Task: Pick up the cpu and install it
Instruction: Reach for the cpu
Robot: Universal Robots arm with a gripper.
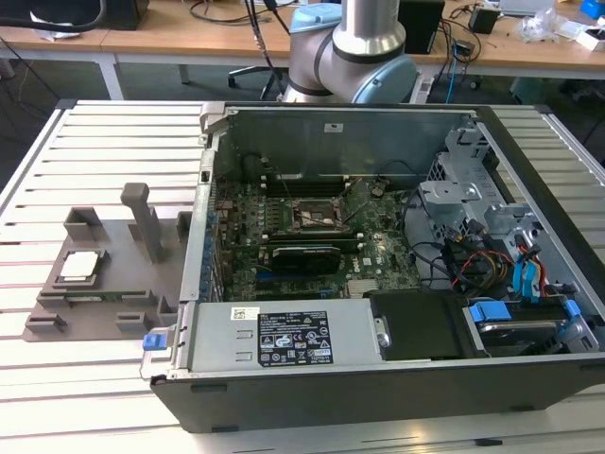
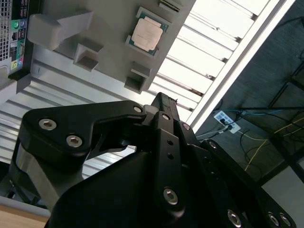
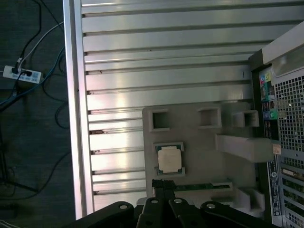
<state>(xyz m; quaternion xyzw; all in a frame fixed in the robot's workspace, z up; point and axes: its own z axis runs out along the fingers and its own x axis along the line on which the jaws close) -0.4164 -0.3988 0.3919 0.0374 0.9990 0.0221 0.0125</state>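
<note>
Fingers (image 3: 159, 186) together, holding nothing | cpu (image 3: 169, 159) untouched, seated in grey fixture (image 3: 197, 145)

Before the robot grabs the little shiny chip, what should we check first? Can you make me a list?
1. The cpu lies flat in its seat on the grey fixture: ok.
2. Nothing lies on top of the cpu: ok.
3. The gripper is apart from the cpu and carries nothing, as seen in both wrist views: ok.
4. The computer case is open, with the board inside showing: ok.
5. The socket on the board is open and empty: cannot tell.
6. The gripper is lined up right over the cpu: cannot tell.
</note>
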